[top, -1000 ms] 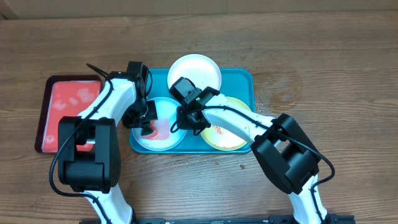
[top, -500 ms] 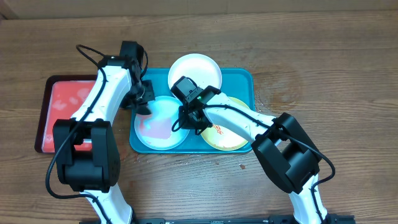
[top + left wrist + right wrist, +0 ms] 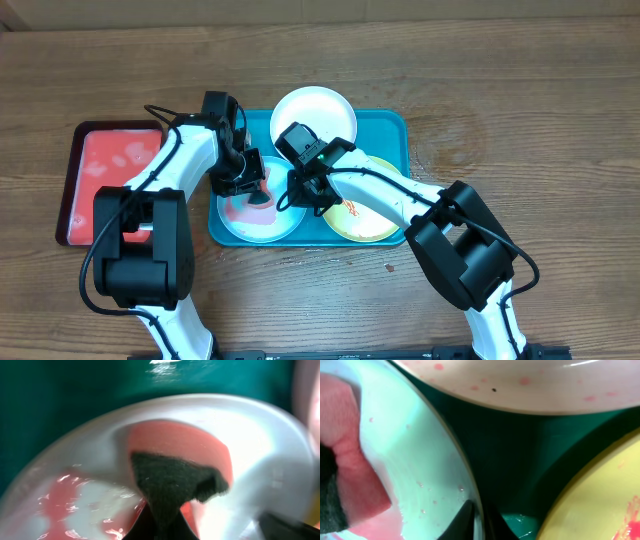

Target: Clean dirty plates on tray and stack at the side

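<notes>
Directly beneath left claw (image 3: pixel 252 192), blue plate (image 3: pixel 235 226)

Glossy plastic plates (image 3: pixel 315 110), shiny tray (image 3: pixel 390 126), rough-faced sponge (image 3: pixel 172 477); matt wooden table (image 3: pixel 550 100)

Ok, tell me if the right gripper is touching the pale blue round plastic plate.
Touching. The right wrist view shows the right gripper shut on the rim of the pale blue plate, one finger on each side.
</notes>
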